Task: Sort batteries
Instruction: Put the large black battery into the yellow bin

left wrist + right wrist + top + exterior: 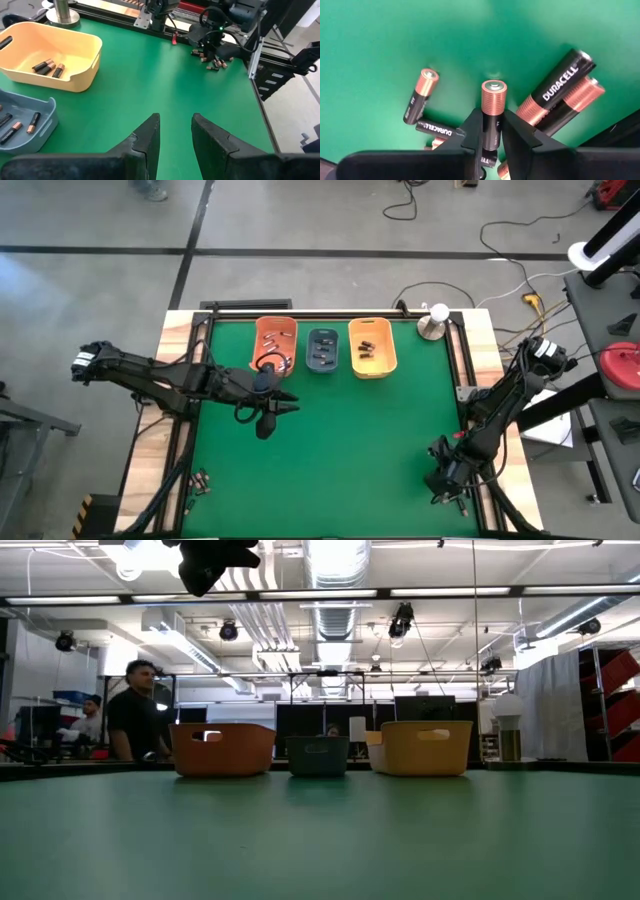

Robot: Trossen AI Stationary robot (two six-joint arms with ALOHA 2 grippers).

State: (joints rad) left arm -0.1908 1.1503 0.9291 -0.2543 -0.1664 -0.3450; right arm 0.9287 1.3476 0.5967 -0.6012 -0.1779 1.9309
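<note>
Only up close, right gripper (490,131) fingers clamped on a battery (493,112); left gripper (175,131) fingers apart, empty

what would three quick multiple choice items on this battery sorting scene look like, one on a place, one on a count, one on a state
1. Where is the right end effector?
A. over the orange bin
B. at the table's near right corner
C. beside the metal stand

2. How many batteries lie in the yellow bin?
A. none
B. three
C. nine

3. What is the right end effector doing?
A. hanging open
B. shut on a bin rim
C. shut on a battery

Answers: 1 B, the high view shows it there. 2 B, the left wrist view shows three. 3 C, its fingers pinch a copper-topped cell.
</note>
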